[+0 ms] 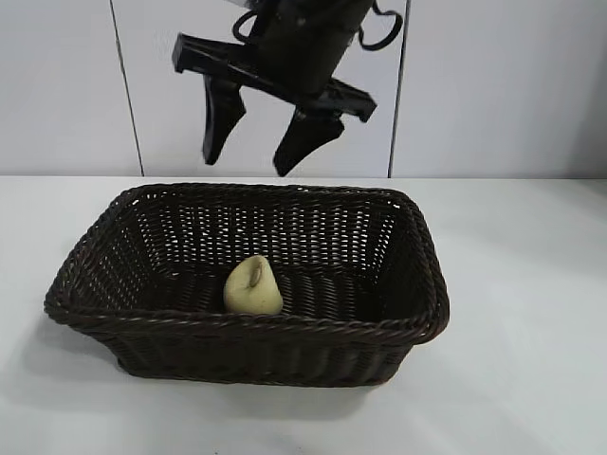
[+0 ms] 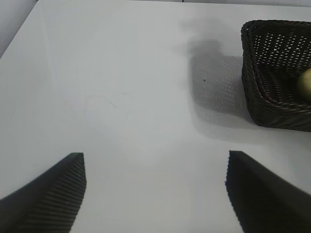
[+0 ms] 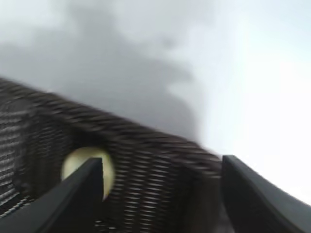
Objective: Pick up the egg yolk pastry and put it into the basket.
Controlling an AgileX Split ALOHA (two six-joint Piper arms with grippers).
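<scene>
Pastry (image 1: pixel 253 287) already down inside the basket (image 1: pixel 417 237), tipped on its edge against the near wall, a little toward the left end. Looks placed, so what's left is a clean exit.

Right gripper (image 1: pixel 260 138) up above the far rim, fingers spread wide, nothing between them. From the right wrist view, same story: fingers (image 3: pixel 80 191) apart, the pastry (image 3: pixel 83 162) below them inside the weave, not touched.

Left gripper (image 2: pixel 155 194) off to the side over bare tabletop (image 2: pixel 121 73), jaws also wide apart and empty, basket corner (image 2: pixel 272 102) just in sight, pastry (image 2: pixel 305 83) peeking at the edge.

To finish well: straight up first, then back, keeping the fingertips above the braided rim so nothing snags the wicker and drags the basket across the tabletop. Jaws left apart during the lift, no closing near the weave. No rush either; pastry resting on its side could roll if the basket gets nudged. Left arm best kept where it is, well off the basket's left end, out of the way
</scene>
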